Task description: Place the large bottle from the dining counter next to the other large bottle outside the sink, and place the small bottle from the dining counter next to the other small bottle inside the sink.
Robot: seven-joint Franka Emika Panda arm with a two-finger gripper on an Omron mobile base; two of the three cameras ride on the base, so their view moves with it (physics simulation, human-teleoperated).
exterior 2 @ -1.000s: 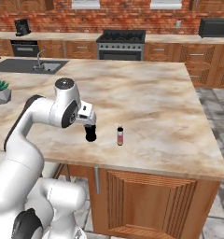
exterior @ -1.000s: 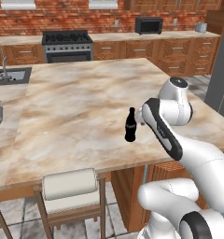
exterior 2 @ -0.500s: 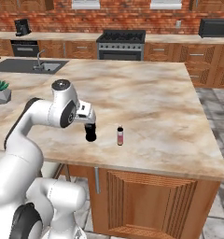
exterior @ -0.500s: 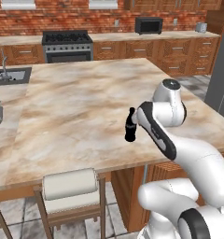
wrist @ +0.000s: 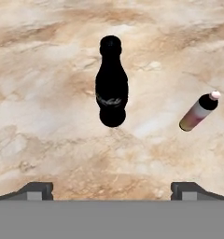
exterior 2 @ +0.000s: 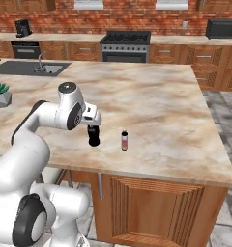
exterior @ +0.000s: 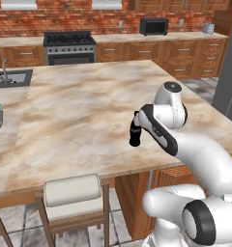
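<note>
Tool (wrist: 112, 189) fingers spread wide, nothing held, hanging short of large bottle (wrist: 112, 86), which stands upright on dining worktop (exterior: 79, 111) w/ small bottle (wrist: 198, 112) just beside. Rec: move forward to large bottle, keep neck centred btwn fingers, clamp on body, don't clip small one.

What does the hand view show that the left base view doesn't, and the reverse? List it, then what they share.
Hand view: the small bottle, apart from the large bottle. Left base view: the sink, a stove, a stool. Both: the large bottle upright on the counter.
</note>
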